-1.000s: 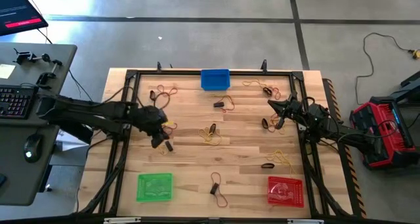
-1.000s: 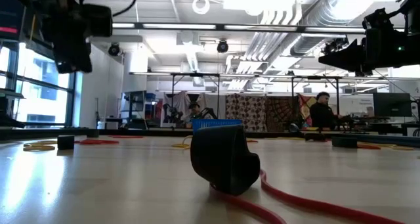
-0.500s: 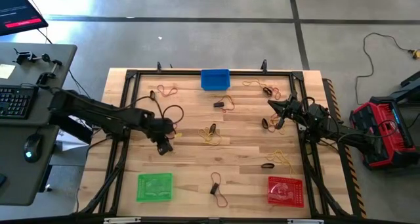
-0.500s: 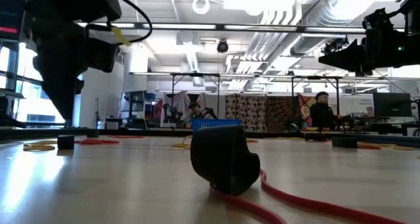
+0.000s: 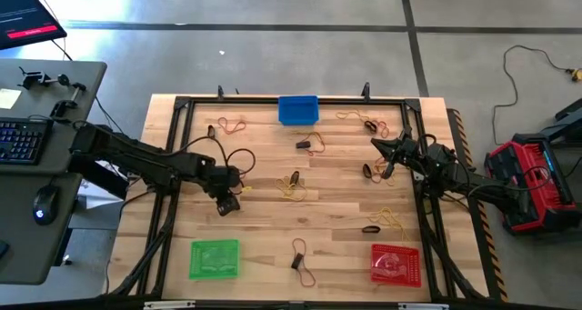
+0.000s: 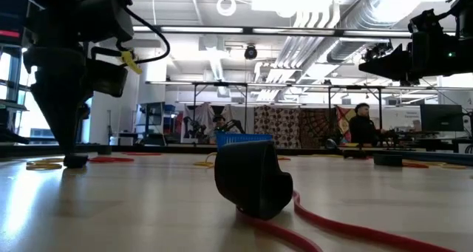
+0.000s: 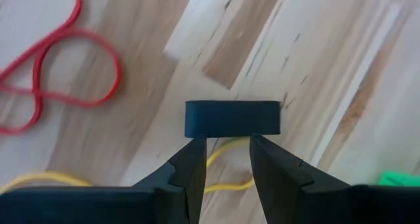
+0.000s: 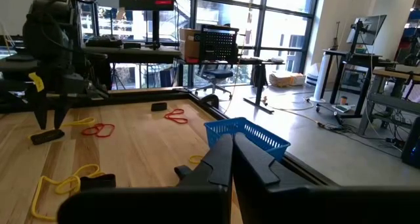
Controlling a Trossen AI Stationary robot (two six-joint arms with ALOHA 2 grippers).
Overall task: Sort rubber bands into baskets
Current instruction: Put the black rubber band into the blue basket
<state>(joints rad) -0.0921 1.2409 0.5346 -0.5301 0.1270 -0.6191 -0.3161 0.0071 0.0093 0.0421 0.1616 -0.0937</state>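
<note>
The left gripper (image 5: 227,204) stood low over the left half of the table (image 5: 336,251), fingers parted just above a black band (image 7: 232,118) lying flat on the wood, not grasping it. Red (image 7: 62,79) and yellow bands (image 7: 226,183) lay beside it. The green basket (image 5: 215,259) sat nearer. The right gripper (image 5: 375,143), clenched and empty, hovered at the right side.

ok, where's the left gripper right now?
High view: left gripper is down at the table's left-centre, fingers open over a black rubber band, above the green basket.
</note>
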